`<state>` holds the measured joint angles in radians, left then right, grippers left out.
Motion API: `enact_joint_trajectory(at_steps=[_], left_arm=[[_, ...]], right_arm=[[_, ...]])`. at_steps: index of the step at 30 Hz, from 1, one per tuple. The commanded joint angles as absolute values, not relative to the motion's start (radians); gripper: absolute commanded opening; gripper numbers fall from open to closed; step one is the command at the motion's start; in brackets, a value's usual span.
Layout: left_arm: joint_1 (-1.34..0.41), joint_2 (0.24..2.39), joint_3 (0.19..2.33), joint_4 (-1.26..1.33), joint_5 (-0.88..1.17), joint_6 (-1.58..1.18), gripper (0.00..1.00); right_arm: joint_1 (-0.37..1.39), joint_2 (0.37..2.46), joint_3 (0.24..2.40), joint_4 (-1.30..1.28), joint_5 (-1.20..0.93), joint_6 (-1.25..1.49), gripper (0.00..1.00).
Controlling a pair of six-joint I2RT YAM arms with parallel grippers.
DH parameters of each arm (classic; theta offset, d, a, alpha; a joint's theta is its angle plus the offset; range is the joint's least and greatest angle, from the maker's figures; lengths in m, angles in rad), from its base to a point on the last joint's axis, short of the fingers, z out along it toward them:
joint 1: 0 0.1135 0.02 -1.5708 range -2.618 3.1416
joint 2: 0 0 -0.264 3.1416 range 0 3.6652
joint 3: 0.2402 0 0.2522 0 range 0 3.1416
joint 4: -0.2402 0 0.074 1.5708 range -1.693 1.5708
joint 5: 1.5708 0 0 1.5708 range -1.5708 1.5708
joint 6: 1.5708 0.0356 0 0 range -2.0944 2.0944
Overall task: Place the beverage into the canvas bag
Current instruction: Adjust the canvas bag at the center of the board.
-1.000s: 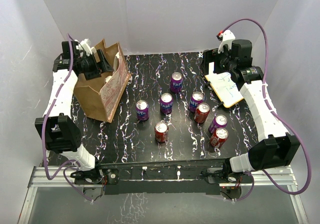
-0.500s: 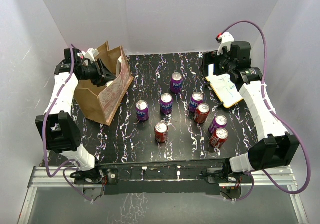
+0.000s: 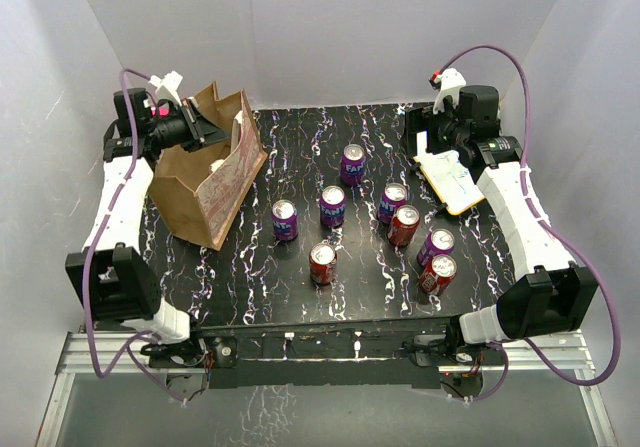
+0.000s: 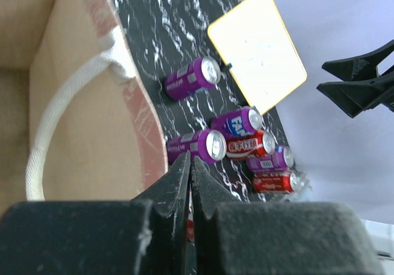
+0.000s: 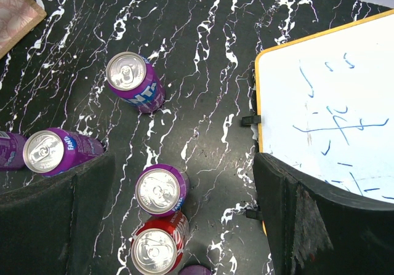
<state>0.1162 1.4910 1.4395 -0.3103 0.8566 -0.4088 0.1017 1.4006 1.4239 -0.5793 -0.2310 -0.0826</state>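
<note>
your left gripper at the canvas bag rim
its jaws meet on nothing; your right gripper stands wide open, holding nothing

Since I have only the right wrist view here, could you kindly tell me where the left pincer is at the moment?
Observer: The left pincer is over the far left of the table, by the upper rim of the canvas bag.
Operator: Thank you. Is it carrying a can?
Observer: No, its fingers are pressed together with nothing between them.
Operator: And how many cans are out in total, please?
Observer: Eight cans stand upright on the table, five purple and three red, all to the right of the bag.
</note>
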Motion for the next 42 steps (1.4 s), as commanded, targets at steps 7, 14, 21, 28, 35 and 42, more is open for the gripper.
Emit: enact_joint_trajectory(at_steps=[7, 14, 21, 28, 35, 42], left_arm=[[0.12, 1.519, 1.527, -0.446, 0.672, -0.21, 0.46], [0.12, 1.643, 1.573, -0.487, 0.694, 0.052, 0.72], [0.103, 1.751, 1.57, -0.394, 0.624, 0.098, 0.88], [0.052, 1.88, 1.612, -0.397, 0.557, 0.073, 0.89], [-0.016, 1.875, 1.506, -0.316, 0.418, 0.088, 0.76], [-0.016, 1.806, 1.494, -0.23, 0.414, 0.088, 0.31]], right_arm=[[0.097, 1.405, 1.428, -0.527, -0.222, -0.104, 0.98], [0.096, 1.387, 1.409, -0.527, -0.209, -0.112, 0.98], [0.097, 1.382, 1.411, -0.533, -0.196, -0.126, 0.98], [0.094, 1.38, 1.409, -0.533, -0.185, -0.138, 0.98], [0.083, 1.373, 1.392, -0.532, -0.184, -0.143, 0.98], [0.081, 1.38, 1.385, -0.525, -0.191, -0.136, 0.98]])
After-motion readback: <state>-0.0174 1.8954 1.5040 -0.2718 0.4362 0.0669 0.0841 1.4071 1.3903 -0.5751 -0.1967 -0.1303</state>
